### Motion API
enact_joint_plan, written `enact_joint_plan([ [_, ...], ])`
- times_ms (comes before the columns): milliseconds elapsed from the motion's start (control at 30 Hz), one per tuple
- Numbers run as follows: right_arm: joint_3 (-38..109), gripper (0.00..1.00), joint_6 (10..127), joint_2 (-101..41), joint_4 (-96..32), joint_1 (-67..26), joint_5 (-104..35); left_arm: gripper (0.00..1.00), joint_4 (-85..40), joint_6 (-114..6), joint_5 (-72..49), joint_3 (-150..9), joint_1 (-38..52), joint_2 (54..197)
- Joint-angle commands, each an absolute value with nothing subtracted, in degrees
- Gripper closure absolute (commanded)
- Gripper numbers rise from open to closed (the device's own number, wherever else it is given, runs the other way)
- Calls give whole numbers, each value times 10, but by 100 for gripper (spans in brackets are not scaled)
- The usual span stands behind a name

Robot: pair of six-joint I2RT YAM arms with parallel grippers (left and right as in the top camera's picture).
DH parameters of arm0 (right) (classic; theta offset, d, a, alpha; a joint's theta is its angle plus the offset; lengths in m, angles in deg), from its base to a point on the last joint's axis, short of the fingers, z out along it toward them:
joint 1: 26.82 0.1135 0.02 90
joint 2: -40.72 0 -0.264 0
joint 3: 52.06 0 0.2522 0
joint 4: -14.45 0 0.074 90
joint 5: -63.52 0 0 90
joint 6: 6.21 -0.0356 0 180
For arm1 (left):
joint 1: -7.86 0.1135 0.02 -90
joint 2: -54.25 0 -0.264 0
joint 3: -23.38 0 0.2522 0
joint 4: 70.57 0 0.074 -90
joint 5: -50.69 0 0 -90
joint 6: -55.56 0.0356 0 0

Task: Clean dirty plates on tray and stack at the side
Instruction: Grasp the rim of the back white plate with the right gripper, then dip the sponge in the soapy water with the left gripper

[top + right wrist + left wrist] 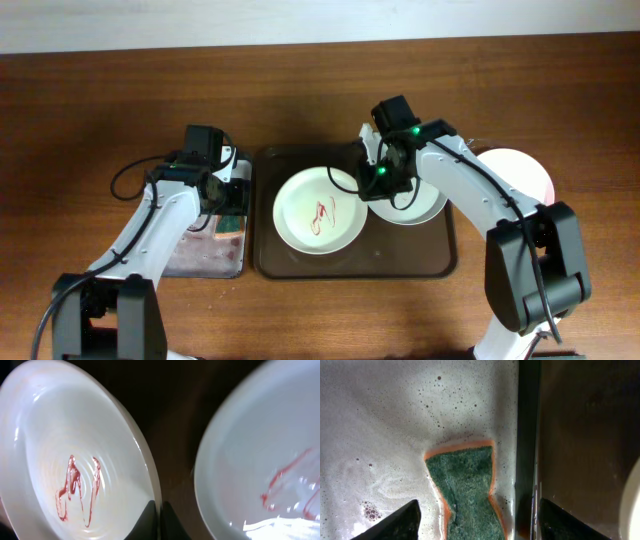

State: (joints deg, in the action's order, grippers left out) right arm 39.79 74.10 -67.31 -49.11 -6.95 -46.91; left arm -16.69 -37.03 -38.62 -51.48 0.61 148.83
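The streaked plate lies on the tray, its red smears down and to the left of the right gripper. The plate's near rim runs straight into the fingertips. These stand almost together and seem clenched on that rim, though the contact itself sits at the very edge of the wrist view. A second plate, also marked red, lies just to the gripper's other side, apart from the first across a dark strip of tray.

The sponge rests in the foam of the soapy basin, directly under the left gripper. That gripper is released, its fingers spread wide and straddling the sponge without touching it.

A clean plate sits off the tray, beyond the right arm.

I judge this to be the start of a wash: one arm steadies a dirty plate while the other fetches the sponge. Next, the left gripper needs to drop, close on the sponge and carry it over to the smears.
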Motion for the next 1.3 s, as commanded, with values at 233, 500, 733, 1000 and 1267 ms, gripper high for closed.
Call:
enact_joint_plan([
  [233, 334, 96, 608, -684, -446, -64, -438, 46, -171, -415, -383, -468, 10, 1481],
  [500, 334, 96, 608, -684, -445, -43, -438, 56, -246, -415, -391, -432, 10, 1481],
  [733, 334, 96, 608, -684, -446, -43, -418, 68, -244, -415, -391, -429, 10, 1481],
  [1000, 334, 96, 608, -684, -450, -43, -418, 100, -256, -415, -391, -400, 10, 1485],
  [1267, 334, 96, 608, -684, -456, -43, -419, 100, -209, -410, -384, -442, 10, 1386],
])
